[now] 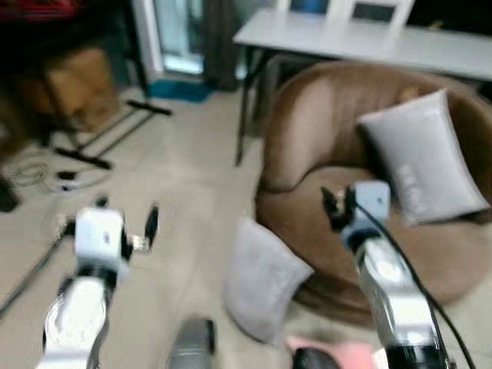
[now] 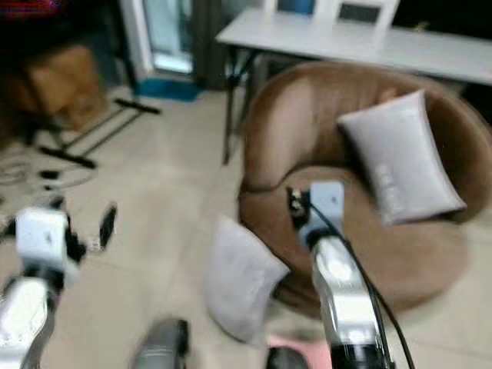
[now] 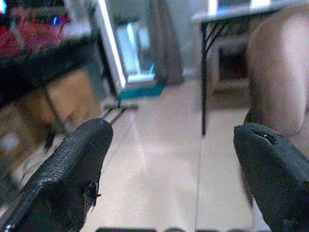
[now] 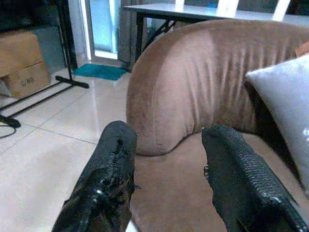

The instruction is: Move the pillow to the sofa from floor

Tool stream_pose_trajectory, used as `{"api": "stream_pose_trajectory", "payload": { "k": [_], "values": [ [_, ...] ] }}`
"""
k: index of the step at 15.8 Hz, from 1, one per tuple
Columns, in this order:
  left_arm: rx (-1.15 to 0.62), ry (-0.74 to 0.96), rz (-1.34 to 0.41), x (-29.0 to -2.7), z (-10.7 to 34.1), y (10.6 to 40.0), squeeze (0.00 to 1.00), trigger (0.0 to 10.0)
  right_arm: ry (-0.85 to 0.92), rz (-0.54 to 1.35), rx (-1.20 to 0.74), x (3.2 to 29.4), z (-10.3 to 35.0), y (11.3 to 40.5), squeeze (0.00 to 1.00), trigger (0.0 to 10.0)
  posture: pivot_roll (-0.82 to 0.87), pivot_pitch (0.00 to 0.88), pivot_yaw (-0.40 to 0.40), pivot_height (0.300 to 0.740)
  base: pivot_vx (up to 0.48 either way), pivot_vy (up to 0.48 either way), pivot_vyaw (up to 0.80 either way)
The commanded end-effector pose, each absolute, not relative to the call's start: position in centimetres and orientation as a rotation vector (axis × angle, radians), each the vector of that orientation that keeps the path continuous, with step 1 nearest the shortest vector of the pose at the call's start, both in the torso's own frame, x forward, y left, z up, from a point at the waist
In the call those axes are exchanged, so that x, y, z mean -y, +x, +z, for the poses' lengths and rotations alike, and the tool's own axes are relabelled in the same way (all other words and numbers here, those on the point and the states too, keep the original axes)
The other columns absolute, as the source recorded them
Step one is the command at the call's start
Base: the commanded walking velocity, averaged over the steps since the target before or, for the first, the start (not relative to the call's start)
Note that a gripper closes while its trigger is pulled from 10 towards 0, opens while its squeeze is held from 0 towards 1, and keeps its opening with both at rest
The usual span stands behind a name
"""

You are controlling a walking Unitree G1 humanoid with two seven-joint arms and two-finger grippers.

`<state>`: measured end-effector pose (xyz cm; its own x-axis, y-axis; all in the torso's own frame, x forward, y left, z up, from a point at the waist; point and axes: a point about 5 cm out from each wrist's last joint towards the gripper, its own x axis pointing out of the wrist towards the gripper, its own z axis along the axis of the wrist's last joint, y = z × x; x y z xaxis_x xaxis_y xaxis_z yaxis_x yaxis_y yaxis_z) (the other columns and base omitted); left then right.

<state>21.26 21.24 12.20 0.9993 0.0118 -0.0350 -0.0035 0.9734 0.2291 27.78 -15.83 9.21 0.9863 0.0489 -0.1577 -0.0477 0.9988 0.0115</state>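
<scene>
The pillow [image 1: 261, 280] stands tilted on the floor [image 1: 177, 192], leaning against the sofa [image 1: 307, 154] base, between both arms and below them. Right gripper [image 1: 338, 204] hovers nearer, over the seat; left gripper [image 1: 127, 223] is farther. Both jaws are open and empty.

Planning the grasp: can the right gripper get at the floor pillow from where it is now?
Probably yes. The right gripper is open over the sofa seat, above the floor pillow leaning on the sofa's base. Nothing lies between; it must come down and back.
</scene>
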Motion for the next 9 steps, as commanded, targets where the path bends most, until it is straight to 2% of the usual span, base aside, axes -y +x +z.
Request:
{"api": "stream_pose_trajectory", "payload": {
  "k": [1, 3, 9],
  "values": [
    [0.019, 0.232, 0.001, -21.1, 13.2, 21.7, 0.00, 10.0, 0.047, 0.050, -0.153, 15.5, 9.6, 27.8, 0.00, 10.0, 0.06, 0.000, -0.034, 0.651, 0.000, 0.000, 0.00],
    [0.024, 0.222, -0.002, -21.0, 13.1, 21.6, 0.00, 10.0, 0.061, 0.113, -0.165, 14.3, 9.3, 27.4, 0.00, 10.0, 0.06, 0.000, -0.038, 0.651, 0.000, 0.000, 0.00],
    [0.033, 0.217, -0.019, -21.0, 13.0, 21.6, 0.00, 10.0, 0.032, 0.118, -0.142, 14.2, 9.8, 28.3, 0.00, 10.0, 0.07, 0.000, -0.038, 0.651, 0.354, 0.000, 0.00]
  ]
}}
